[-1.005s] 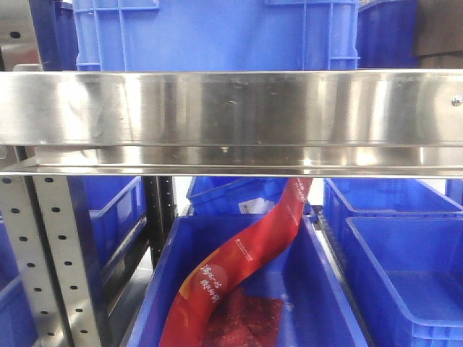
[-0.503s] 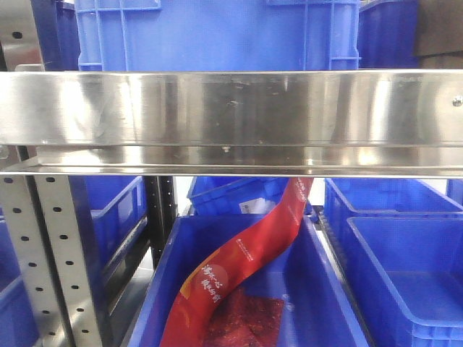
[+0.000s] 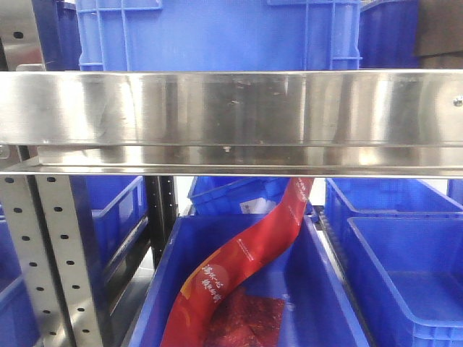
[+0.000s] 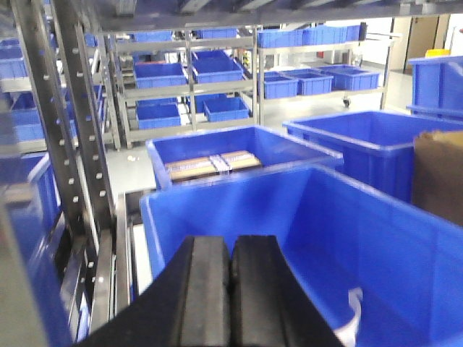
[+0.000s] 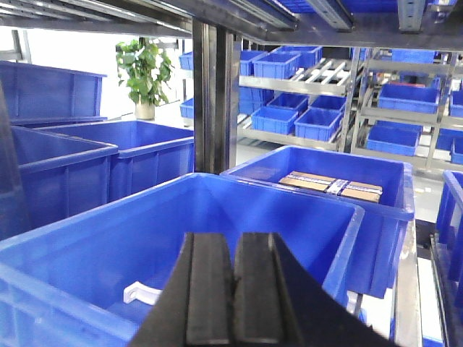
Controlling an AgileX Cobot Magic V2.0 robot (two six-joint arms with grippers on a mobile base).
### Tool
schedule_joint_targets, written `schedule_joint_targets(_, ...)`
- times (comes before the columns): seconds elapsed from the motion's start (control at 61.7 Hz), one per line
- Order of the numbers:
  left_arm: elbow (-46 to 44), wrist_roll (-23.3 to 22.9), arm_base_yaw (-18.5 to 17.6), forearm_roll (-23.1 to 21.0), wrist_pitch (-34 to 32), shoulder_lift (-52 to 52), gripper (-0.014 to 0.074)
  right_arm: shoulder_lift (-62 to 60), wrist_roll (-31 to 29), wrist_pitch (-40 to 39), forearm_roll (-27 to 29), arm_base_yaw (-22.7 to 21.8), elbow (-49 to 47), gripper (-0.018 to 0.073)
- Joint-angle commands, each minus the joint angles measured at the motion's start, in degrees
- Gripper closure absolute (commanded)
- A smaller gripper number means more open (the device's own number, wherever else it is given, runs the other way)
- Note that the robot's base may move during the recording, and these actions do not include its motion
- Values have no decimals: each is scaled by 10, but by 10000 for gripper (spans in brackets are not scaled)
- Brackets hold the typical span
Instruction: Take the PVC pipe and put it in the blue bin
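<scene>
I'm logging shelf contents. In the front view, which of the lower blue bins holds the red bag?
The middle bin, under the steel beam: a long red bag leans across it. The bin to its right shows only bare blue floor.

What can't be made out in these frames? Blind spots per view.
Front view: steel shelf beam fills the middle; neither arm shows, and the top end of the red bag is hidden behind it.
Left wrist view: white curved strip in the blue bin is blurred, near the bottom edge; pipe or not, unclear.
Right wrist view: white angled piece sits partly behind the bin's near rim; full shape unclear.
</scene>
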Motion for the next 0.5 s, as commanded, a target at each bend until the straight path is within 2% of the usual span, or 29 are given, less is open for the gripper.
schedule_joint_targets(0.0,21,-1,-3,-8,-15,-23,707,-23,-5,-23,-5,0,15,728)
schedule_joint_targets(0.227,88,-1,-3,-14,-41,-67,707,-64,-5,-21,-5,-8,52,728)
schedule_joint_targets(0.486,156,-1,8,-23,-60,-103,707,-109,-5,-21,-5,-50,107,728)
